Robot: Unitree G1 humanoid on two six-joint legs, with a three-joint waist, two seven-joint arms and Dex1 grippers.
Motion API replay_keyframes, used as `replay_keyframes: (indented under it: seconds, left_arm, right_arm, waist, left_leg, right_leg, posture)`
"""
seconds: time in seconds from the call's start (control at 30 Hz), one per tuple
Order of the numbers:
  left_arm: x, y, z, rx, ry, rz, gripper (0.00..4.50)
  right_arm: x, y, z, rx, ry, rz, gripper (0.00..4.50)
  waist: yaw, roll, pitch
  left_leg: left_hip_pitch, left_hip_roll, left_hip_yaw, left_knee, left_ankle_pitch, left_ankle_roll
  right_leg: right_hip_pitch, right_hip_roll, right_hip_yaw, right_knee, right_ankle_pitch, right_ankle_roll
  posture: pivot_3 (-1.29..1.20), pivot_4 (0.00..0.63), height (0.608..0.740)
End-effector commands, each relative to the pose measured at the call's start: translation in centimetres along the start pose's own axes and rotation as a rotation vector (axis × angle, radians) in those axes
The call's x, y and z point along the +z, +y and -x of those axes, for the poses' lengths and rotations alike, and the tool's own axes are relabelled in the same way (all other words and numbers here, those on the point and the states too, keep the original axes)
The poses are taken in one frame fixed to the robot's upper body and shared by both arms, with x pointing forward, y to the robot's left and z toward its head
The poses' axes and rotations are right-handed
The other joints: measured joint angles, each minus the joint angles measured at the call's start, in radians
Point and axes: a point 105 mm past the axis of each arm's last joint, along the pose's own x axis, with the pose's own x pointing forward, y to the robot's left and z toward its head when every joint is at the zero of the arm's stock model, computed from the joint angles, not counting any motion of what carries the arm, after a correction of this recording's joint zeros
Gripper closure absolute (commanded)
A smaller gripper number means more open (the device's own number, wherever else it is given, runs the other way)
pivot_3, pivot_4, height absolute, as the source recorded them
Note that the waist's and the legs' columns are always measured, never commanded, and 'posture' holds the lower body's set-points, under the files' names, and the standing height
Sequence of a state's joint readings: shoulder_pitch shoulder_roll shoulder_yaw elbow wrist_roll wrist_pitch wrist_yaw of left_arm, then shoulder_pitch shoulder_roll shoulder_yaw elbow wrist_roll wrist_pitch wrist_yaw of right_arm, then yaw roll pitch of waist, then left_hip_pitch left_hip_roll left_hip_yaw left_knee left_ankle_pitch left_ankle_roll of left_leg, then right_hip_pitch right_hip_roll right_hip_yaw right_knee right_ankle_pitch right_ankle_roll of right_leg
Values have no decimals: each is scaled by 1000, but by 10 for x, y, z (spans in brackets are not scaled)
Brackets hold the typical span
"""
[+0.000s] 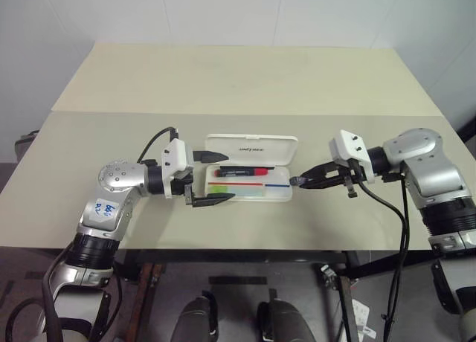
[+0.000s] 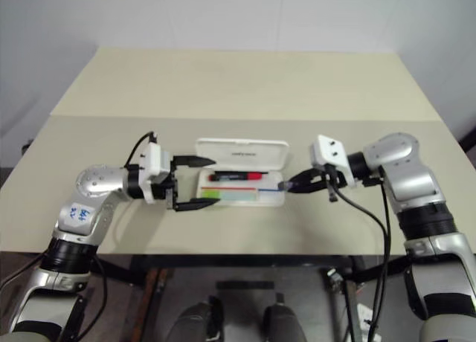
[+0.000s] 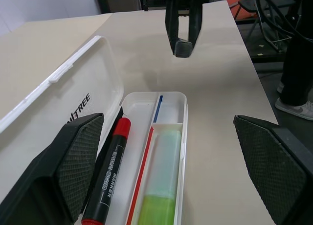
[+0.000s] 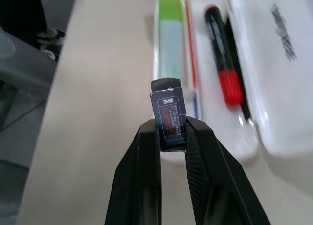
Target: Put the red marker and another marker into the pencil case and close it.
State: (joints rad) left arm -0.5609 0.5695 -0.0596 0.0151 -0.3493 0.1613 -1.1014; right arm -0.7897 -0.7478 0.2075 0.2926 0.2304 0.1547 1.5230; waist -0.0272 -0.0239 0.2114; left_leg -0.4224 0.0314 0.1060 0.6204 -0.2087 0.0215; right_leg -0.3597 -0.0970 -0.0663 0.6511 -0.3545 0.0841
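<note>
The white pencil case (image 1: 286, 195) lies open on the table, its lid (image 1: 251, 145) folded back. Inside it lie the red marker (image 1: 242, 172), black with a red end, and, in the front compartment, a flat block, pale blue with a light green end. My left gripper (image 1: 222, 177) is open at the case's left end, one finger behind the tray and one in front. My right gripper (image 1: 297, 181) hovers just off the case's right end. It is shut on a small dark block (image 4: 168, 115) with a printed label.
The case sits near the front edge of a beige table (image 1: 238, 89), which has wide bare room behind and to both sides. Black cables (image 1: 401, 230) hang from my right arm past the table's front edge.
</note>
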Motion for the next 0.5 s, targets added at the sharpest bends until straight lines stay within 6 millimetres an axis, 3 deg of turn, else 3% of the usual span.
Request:
replay_keyframes:
  seconds: [0.03,0.5]
  left_arm:
    - [9,-5,4,-1,-20,-29,0]
    - [7,-8,10,13,-2,-17,0]
  right_arm:
    - [4,4,-8,19,-19,19,4137]
    - [-5,-8,-29,-14,-25,-4,4137]
  waist:
    - [0,0,0]
    - [0,0,0]
  left_leg:
    - [0,0,0,0,0,0]
    - [0,0,0,-1,0,0]
  right_leg:
    - [0,0,0,0,0,0]
    - [-1,0,0,0,0,0]
  posture:
    - [0,150,740]
    - [0,150,740]
